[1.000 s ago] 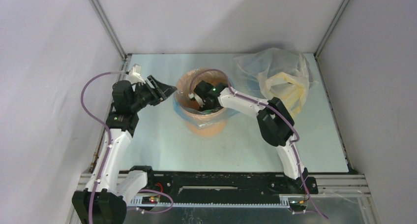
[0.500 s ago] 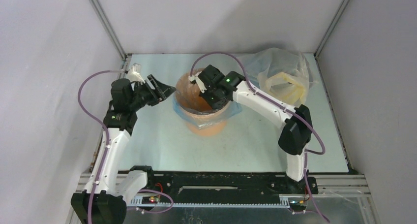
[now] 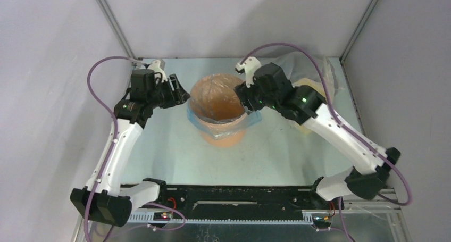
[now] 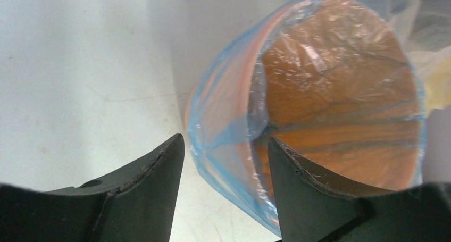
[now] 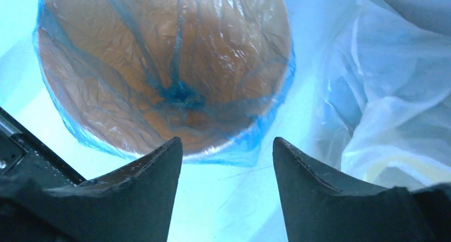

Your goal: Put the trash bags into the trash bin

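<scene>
Left fingers (image 4: 154, 183) spread and empty beside the left rim, right fingers (image 5: 149, 194) spread and empty above the right rim, light-blue trash bag (image 3: 201, 119) lining the upright orange trash bin (image 3: 226, 138), edge folded over the rim, mid-counter (image 3: 175, 157), clear sack (image 5: 383, 93) nearby at right.

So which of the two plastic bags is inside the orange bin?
The light-blue bag: it lines the orange bin, its edge folded over the rim. The clear sack with pale yellow contents lies outside, beside the bin.
</scene>
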Robot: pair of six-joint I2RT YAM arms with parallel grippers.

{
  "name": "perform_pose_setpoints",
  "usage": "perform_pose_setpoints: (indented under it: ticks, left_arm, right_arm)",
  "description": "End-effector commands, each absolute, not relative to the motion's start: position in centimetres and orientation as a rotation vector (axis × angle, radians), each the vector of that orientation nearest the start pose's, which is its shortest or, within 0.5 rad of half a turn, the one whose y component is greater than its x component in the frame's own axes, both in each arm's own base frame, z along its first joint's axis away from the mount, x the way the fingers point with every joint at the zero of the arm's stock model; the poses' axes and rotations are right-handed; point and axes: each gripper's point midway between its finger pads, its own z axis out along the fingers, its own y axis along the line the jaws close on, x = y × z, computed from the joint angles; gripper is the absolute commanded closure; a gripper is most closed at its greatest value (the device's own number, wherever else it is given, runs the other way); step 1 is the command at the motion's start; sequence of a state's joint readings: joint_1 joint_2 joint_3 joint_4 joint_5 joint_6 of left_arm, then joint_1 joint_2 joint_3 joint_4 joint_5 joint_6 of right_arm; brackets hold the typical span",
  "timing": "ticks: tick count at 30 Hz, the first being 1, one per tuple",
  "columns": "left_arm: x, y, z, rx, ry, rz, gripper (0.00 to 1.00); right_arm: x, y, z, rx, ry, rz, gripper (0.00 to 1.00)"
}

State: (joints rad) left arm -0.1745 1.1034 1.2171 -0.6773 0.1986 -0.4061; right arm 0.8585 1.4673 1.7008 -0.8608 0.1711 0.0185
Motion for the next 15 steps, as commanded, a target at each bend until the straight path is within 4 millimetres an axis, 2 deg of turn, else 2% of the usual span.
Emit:
perform_pose_setpoints:
  ticks: [1, 5, 7, 12, 15]
  left_arm:
    - [31.3, -9.5, 26.5, -0.114, 2.224, -0.408, 0.35]
    - [32.1, -10.5, 25.7, -0.093, 2.255, -0.431, 0.38]
    - [32.5, -10.8, 25.5, -0.095, 2.255, -0.438, 0.39]
    - [33.3, -11.0, 25.8, -0.094, 2.240, -0.402, 0.41]
    - [33.7, -10.8, 25.5, -0.089, 2.255, -0.353, 0.48]
  right_arm:
    - [28.8, 25.7, 33.5, -0.633, 1.911, 0.286, 0.28]
    - [28.3, 23.4, 34.8, -0.524, 1.822, 0.311, 0.17]
    - [28.0, 22.6, 34.5, -0.503, 1.818, 0.319, 0.17]
    - [28.4, 20.8, 32.0, -0.428, 1.895, 0.242, 0.18]
    - [28.5, 20.1, 30.6, -0.386, 1.916, 0.218, 0.19]
